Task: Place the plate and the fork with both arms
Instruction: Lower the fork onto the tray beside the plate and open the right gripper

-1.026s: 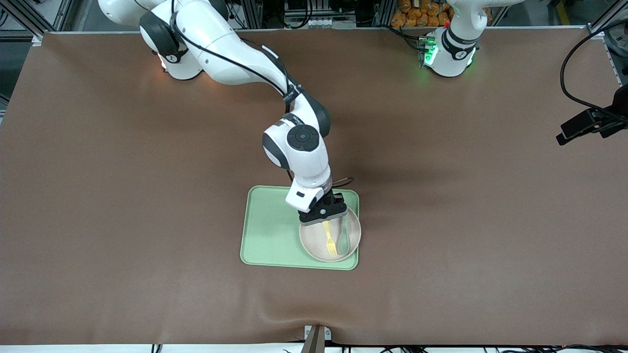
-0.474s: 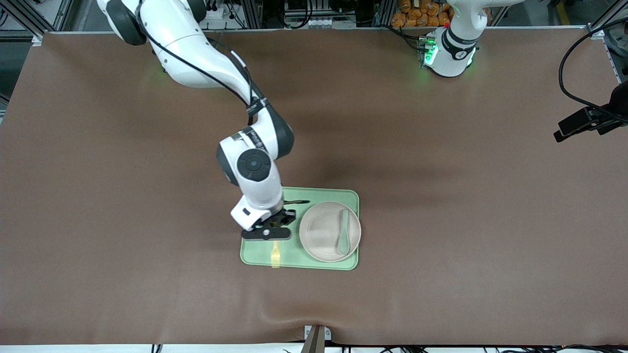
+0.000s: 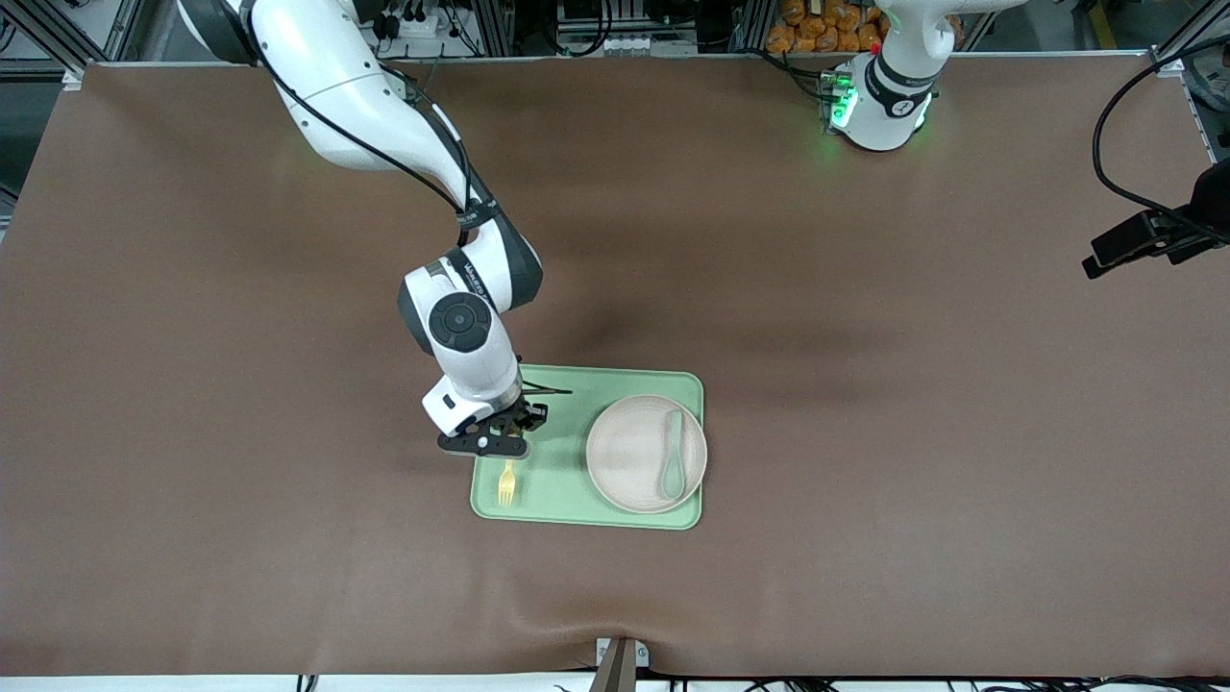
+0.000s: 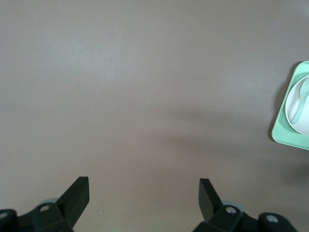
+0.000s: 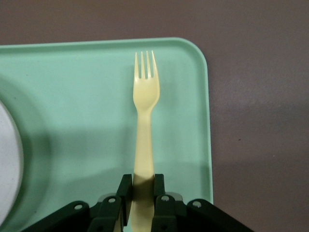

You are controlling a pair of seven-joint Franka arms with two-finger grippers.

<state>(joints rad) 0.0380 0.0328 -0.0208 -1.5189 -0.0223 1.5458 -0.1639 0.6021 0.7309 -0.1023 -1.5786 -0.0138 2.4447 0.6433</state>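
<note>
Gripping the fork (image 5: 145,116) by its handle end, the right gripper (image 3: 485,444) hangs over the tray (image 3: 553,437) at the end toward the right arm, tines pointing at the tray edge nearest the front camera. We judge this grasp leaves the tines free to settle flat beside the plate (image 3: 634,466). That plate sits on the tray's other end with 1 spoon (image 3: 672,468) in it. Bare tray separates fork and plate; the rim lies close beside the fork. The left gripper (image 4: 144,205) waits with fingers spread over bare table.
</note>
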